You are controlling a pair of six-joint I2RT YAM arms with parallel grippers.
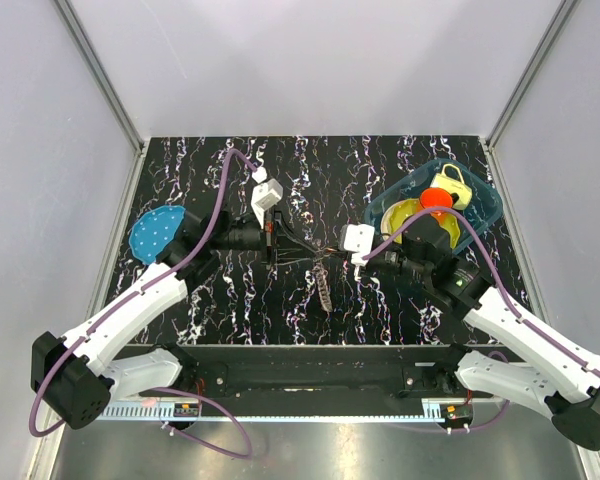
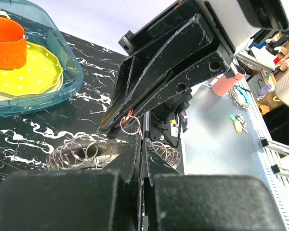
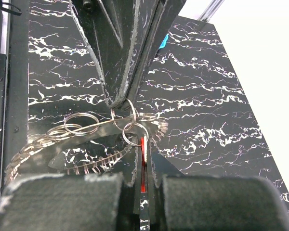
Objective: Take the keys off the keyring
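left jaws: closed, tips pinching the keyring [image 3: 126, 113]
right jaws: closed on the red piece [image 3: 143, 159] of the bunch
keys [image 1: 322, 285]: fanned in an arc, mid-table [image 1: 230, 170], between the two arms' tips
keyring place: centre of the bunch, small linked rings just beside it

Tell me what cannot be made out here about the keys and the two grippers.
Number of keys: too small in the top view; partly hidden by the right gripper in the right wrist view.
Red piece: mostly hidden between that gripper's fingers.
What the left gripper pinches: thin rings overlap at its tips, right wrist view.
Teal bin, top view: right arm covers part.
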